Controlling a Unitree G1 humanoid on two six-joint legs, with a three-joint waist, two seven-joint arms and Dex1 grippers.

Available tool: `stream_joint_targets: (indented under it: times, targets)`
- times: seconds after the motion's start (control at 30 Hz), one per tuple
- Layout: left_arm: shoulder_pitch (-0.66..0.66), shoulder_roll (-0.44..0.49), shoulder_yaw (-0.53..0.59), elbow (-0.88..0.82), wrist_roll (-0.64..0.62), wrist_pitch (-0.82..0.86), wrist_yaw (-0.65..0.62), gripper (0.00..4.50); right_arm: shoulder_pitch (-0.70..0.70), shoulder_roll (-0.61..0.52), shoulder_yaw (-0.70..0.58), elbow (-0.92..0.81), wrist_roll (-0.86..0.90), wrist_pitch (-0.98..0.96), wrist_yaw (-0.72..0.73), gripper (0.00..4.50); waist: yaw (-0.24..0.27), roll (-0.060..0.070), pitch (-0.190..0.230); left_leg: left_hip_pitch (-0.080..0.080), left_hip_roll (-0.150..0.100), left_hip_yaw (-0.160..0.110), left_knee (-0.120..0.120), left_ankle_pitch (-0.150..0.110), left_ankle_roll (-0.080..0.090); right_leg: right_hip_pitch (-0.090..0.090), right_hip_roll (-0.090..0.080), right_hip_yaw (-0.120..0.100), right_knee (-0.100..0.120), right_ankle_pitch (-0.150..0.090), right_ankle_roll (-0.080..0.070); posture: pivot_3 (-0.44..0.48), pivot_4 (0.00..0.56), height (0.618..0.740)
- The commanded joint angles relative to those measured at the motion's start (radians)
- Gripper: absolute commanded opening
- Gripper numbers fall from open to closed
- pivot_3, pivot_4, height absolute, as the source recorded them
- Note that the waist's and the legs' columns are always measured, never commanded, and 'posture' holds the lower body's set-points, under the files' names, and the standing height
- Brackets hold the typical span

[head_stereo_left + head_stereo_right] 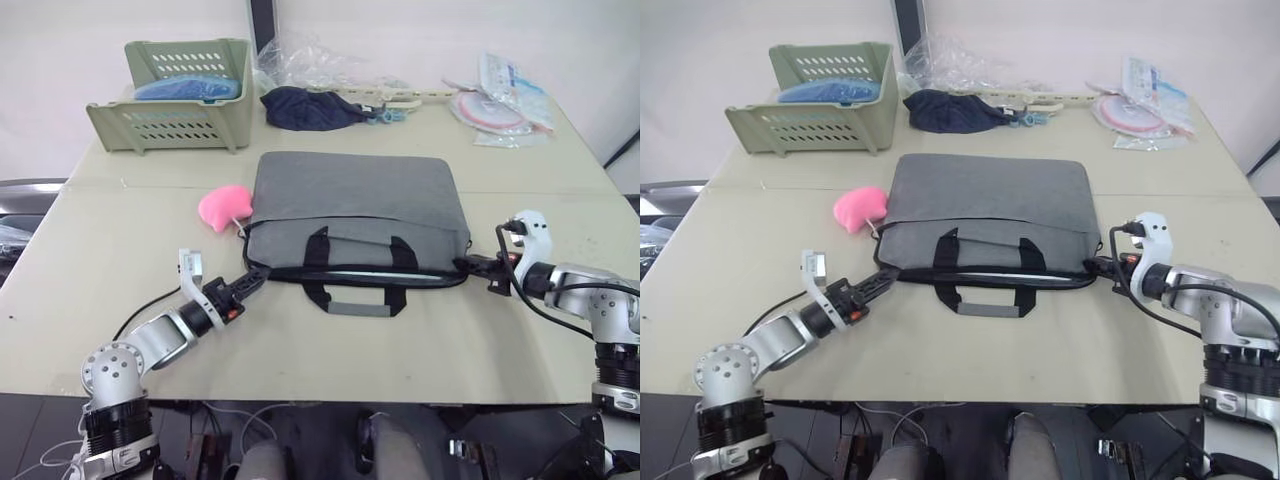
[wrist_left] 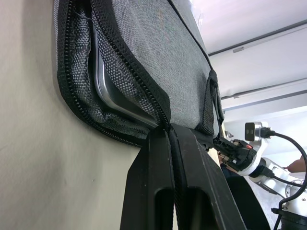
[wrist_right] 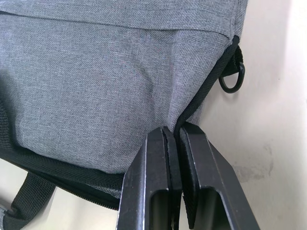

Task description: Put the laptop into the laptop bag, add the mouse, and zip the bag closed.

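Observation:
The grey laptop bag (image 1: 350, 200) lies flat in the middle of the table, handles toward me and its front zipper gaping. Inside the opening the silver edge of the laptop (image 2: 108, 91) shows. My left gripper (image 1: 262, 272) is at the bag's front left corner, shut on the black zipper trim (image 2: 158, 103). At the front right corner my right gripper (image 1: 468, 265) is shut on the bag's black edge (image 3: 180, 122), close to a black D-ring (image 3: 232, 79). The mouse is out of view.
A pink fluffy blob (image 1: 224, 207) touches the bag's left side. At the back stand a green basket (image 1: 175, 95), a dark navy cloth bundle (image 1: 310, 108) and plastic packets (image 1: 500, 100). Bare table (image 1: 120, 280) lies in front of the bag.

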Motion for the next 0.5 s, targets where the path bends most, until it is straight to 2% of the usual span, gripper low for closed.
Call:
stream_joint_targets:
  times: [0.03,0.13,0.17,0.2,0.23,0.3,0.33,0.37,0.4,0.47,0.5]
  targets:
    - [0.010,0.008,-0.005,0.008,-0.009,-0.003,0.007,0.00,0.000,-0.003,-0.014,0.003,-0.012,-0.005,-0.022,0.02,0.000,0.000,0.000,0.000,0.000,0.000,0.000,0.000,0.000,0.000,0.000,0.000,0.000,0.000,0.000,0.000,0.150,0.740]
    - [0.011,0.005,-0.003,0.006,-0.013,-0.007,0.011,0.00,-0.004,-0.005,-0.007,0.011,-0.020,-0.015,-0.021,0.02,0.000,0.000,0.000,0.000,0.000,0.000,0.000,0.000,0.000,0.000,0.000,0.000,0.000,0.000,0.000,0.000,0.150,0.740]
    - [0.011,0.004,-0.002,0.004,-0.015,-0.010,0.010,0.58,-0.004,-0.006,-0.004,0.011,-0.021,-0.015,-0.020,0.83,0.000,0.000,0.000,0.000,0.000,0.000,0.000,0.000,0.000,0.000,0.000,0.000,0.000,0.000,0.000,0.000,0.150,0.740]
    - [0.011,0.002,0.000,0.005,-0.017,-0.013,0.013,0.58,-0.002,-0.007,0.001,0.008,-0.021,-0.015,-0.016,0.94,0.000,0.000,0.000,0.000,0.000,0.000,0.000,0.000,0.000,0.000,0.000,0.000,0.000,0.000,0.000,0.000,0.150,0.740]
    - [0.010,0.002,0.001,0.006,-0.017,-0.015,0.015,1.39,0.000,-0.008,0.005,0.006,-0.021,-0.015,-0.013,1.76,0.000,0.000,0.000,0.000,0.000,0.000,0.000,0.000,0.000,0.000,0.000,0.000,0.000,0.000,0.000,0.000,0.150,0.740]
    - [0.011,0.008,-0.007,0.002,-0.021,-0.010,0.013,2.24,0.006,-0.011,0.009,0.002,-0.030,-0.023,-0.010,2.65,0.000,0.000,0.000,0.000,0.000,0.000,0.000,0.000,0.000,0.000,0.000,0.000,0.000,0.000,0.000,0.000,0.150,0.740]
    - [0.012,0.010,-0.008,0.001,-0.021,-0.010,0.013,2.36,0.010,-0.014,0.007,0.000,-0.035,-0.029,-0.011,2.72,-0.001,0.000,0.000,0.000,0.000,0.000,0.000,0.000,0.000,0.000,0.000,0.000,-0.001,0.000,0.000,0.000,0.150,0.740]
    - [0.012,0.011,-0.009,0.000,-0.021,-0.010,0.014,2.68,0.013,-0.015,0.005,-0.002,-0.039,-0.033,-0.012,3.10,-0.001,0.000,0.001,-0.001,0.000,0.000,0.000,0.000,0.000,0.000,0.000,0.000,-0.001,0.000,0.000,0.000,0.150,0.740]
    - [0.018,0.023,-0.021,-0.011,-0.009,-0.002,0.009,3.26,0.017,-0.020,0.000,-0.008,-0.038,-0.031,-0.008,3.52,-0.001,0.000,0.001,-0.001,0.000,0.000,0.000,0.000,0.000,0.000,0.000,0.000,-0.001,0.000,0.000,0.000,0.150,0.740]
    - [0.036,0.042,-0.026,-0.035,-0.016,0.013,0.002,3.94,0.030,-0.036,-0.010,-0.032,-0.035,-0.027,0.008,3.52,0.000,0.000,0.001,0.000,0.000,0.000,0.000,0.000,0.000,0.000,0.000,0.000,-0.001,0.000,0.000,0.000,0.150,0.740]
    - [0.042,0.050,-0.026,-0.043,-0.024,0.017,-0.002,3.94,0.035,-0.042,-0.011,-0.042,-0.036,-0.028,0.014,3.52,-0.001,0.000,0.000,0.000,0.000,0.000,0.000,0.000,0.000,0.000,0.000,0.000,0.000,0.000,0.000,0.000,0.150,0.740]
